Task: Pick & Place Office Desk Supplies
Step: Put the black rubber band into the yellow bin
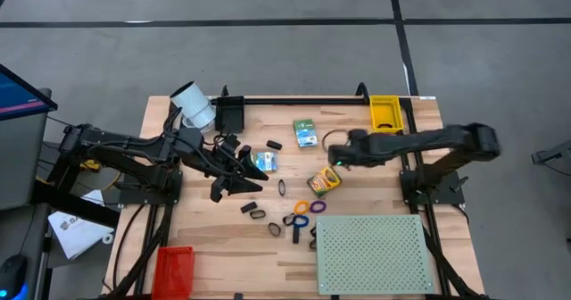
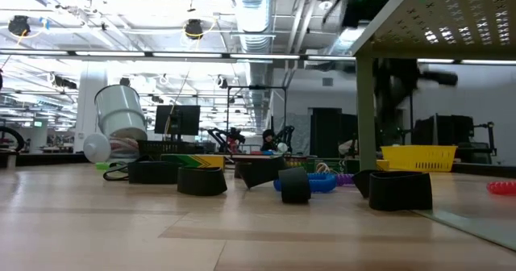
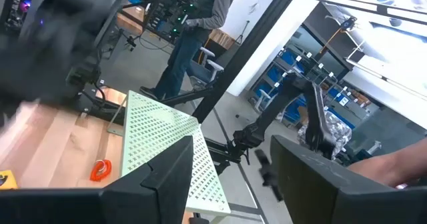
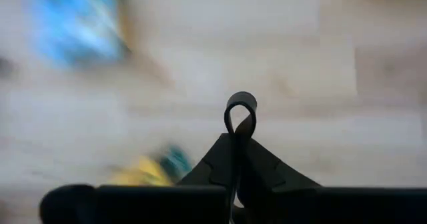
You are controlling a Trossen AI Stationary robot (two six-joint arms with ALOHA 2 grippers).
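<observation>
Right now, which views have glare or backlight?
High view: even light, crayon box clear. Low view: ceiling lamps backlight the small supplies, leaving dark shapes. Left wrist view: bright, washed-out room beyond the open left hand. Right wrist view: no glare on the black loop the right hand grips.

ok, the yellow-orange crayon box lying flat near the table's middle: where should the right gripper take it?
Probably across the short width of the yellow-orange crayon box, coming straight down. It lies flat and skewed on the wooden table, long sides free, so turn the wrist to match. The right gripper is just above-left of it but already shut on a black loop, which must go first.
</observation>
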